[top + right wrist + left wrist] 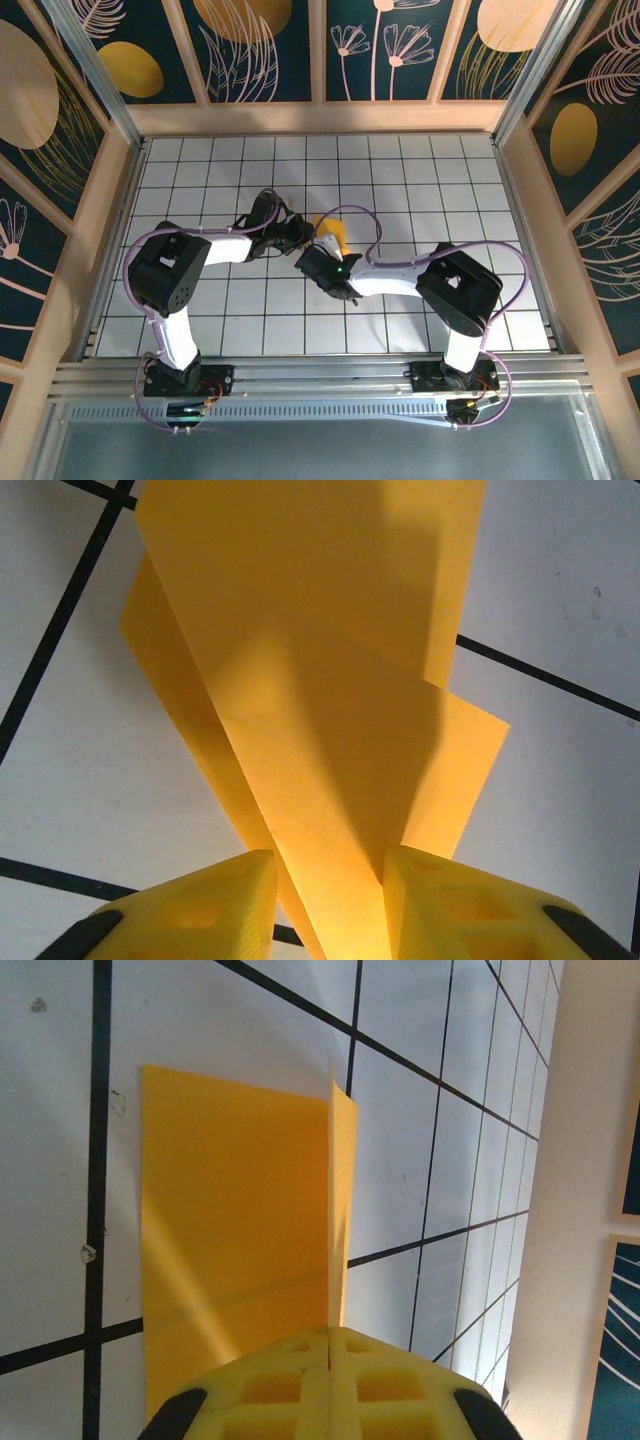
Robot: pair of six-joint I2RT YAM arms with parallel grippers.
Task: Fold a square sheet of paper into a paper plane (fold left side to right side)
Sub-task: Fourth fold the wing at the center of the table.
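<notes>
Paper (334,236) lay near the centre of the worktop (430,180), well clear of every edge, with both arms meeting over it. Left gripper (328,1338) was clenched, its fingers pressed together on a narrow flap of the paper. That flap stood upright off the sheet, while the rest lay flat on the white tiles. Right gripper (330,870) was released: its two yellow fingers (200,905) stood apart, and layered folds of the paper ran through the gap between them, unpinched. A black grid line passed under the sheet.
</notes>
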